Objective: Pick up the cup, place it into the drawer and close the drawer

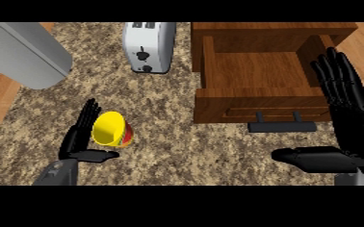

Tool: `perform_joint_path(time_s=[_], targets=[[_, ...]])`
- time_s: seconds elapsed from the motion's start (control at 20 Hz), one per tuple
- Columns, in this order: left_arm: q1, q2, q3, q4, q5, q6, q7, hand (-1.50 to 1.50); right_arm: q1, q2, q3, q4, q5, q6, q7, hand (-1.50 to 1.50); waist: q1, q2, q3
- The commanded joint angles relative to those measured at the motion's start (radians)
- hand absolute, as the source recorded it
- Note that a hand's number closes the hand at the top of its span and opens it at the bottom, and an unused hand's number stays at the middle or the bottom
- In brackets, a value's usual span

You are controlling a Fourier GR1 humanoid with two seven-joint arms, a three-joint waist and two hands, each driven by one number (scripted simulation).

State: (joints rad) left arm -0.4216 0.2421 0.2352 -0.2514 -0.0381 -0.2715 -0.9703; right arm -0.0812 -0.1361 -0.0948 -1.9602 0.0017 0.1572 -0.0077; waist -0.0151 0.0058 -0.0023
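Early stage at the kitchen counter. At eight o'clock, cup (112,129) apparently on the counter (177,101), not yet lifted. Left hand (77,142) spread open just beside it, fingers straight along its left side, thumb below, pinching nothing. At two o'clock, drawer (256,72) already pulled open. At four o'clock, right hand (347,125) open, fingers up, resting. Still to do, seemingly: grasping, placing, closing.

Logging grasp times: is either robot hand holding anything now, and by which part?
Nothing is held. The left robot hand is open, fingers straight beside the yellow cup; the right robot hand rests open at the right edge.
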Motion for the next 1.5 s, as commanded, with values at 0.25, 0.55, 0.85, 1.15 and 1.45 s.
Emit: perform_joint_path(time_s=[0.25,0.55,0.85,1.15,1.45], targets=[[-0.068,0.009,0.023,0.025,0.030,-0.158,-0.061,-1.50,0.007,-0.018,-0.022,0.007,-0.027,0.025,0.007,-1.50,-0.006,0.000,0.000],[-0.030,-0.088,-0.017,0.026,0.001,-0.153,-0.127,-1.50,-0.013,-0.024,-0.022,0.041,-0.028,0.038,-0.013,-1.50,-0.010,0.005,-0.002],[-0.047,-0.081,-0.021,0.006,0.024,-0.279,-0.107,1.50,-0.017,0.016,0.024,0.055,0.017,0.008,-0.028,-1.50,-0.007,0.006,-0.002],[-0.059,-0.104,-0.021,-0.022,0.059,-0.377,-0.061,1.50,-0.026,-0.002,-0.022,0.082,-0.017,0.019,-0.035,-1.50,0.001,0.003,-0.001],[-0.037,-0.084,0.033,-0.057,0.122,-0.331,-0.103,1.50,0.010,0.002,0.000,0.058,0.008,0.018,-0.026,-1.50,0.000,0.002,-0.001]])
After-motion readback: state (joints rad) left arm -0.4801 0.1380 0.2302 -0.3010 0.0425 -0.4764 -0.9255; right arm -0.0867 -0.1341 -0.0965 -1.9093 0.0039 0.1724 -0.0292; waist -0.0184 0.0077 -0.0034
